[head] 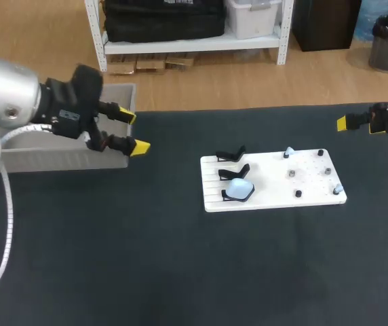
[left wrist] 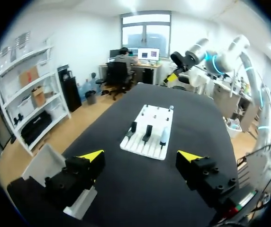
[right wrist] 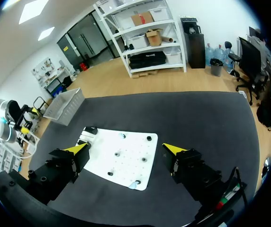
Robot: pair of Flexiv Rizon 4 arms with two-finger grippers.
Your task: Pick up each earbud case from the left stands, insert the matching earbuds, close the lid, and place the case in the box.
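A light blue earbud case (head: 239,190) sits on the nearest of three black stands at the left end of a white board (head: 268,178). The two other stands (head: 232,155) are bare. Two pale blue earbuds rest on pegs, one at the board's far edge (head: 289,152) and one at its right corner (head: 338,189). My left gripper (head: 134,131) hovers open by the grey box (head: 58,160), well left of the board. In the left wrist view the case (left wrist: 164,136) lies far ahead of the open left gripper (left wrist: 142,156). My right gripper (head: 348,123) hangs open beyond the board's right end, nothing between the right gripper's (right wrist: 126,149) fingers.
The grey box (right wrist: 64,105) stands at the table's far left edge. Small dark pegs (head: 298,193) dot the board's right half. Dark table cloth (head: 180,272) stretches wide in front of the board.
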